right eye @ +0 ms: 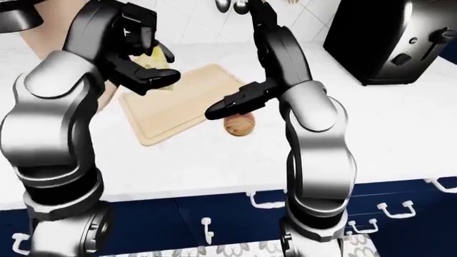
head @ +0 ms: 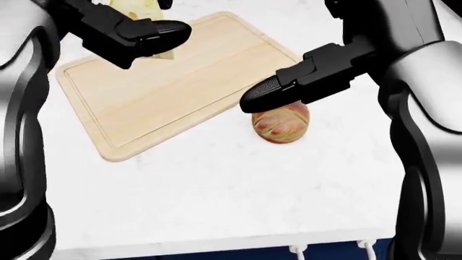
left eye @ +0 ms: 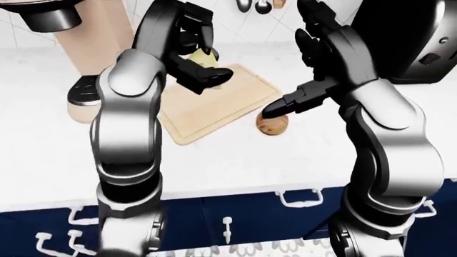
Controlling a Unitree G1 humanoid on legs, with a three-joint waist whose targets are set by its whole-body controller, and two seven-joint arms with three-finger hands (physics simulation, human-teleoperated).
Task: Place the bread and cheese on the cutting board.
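Both hands are working: the left hand [head: 137, 32] is gripping cheese [head: 137, 8] above the cutting board [head: 166, 92] for placing, the open right hand [head: 288, 89] is hovering over bread [head: 281, 123].

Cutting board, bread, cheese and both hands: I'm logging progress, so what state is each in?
Cutting board: flat on the counter, bare.
Cheese: held above the board.
Bread: on the counter, beside the board.
Left hand: shut on the cheese.
Right hand: open, over the bread.

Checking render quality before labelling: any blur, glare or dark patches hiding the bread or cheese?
Head view: sharp, evenly lit; right hand overlaps the bread, left hand covers most of the cheese. Right-eye view: toaster shows soft highlights, no glare.
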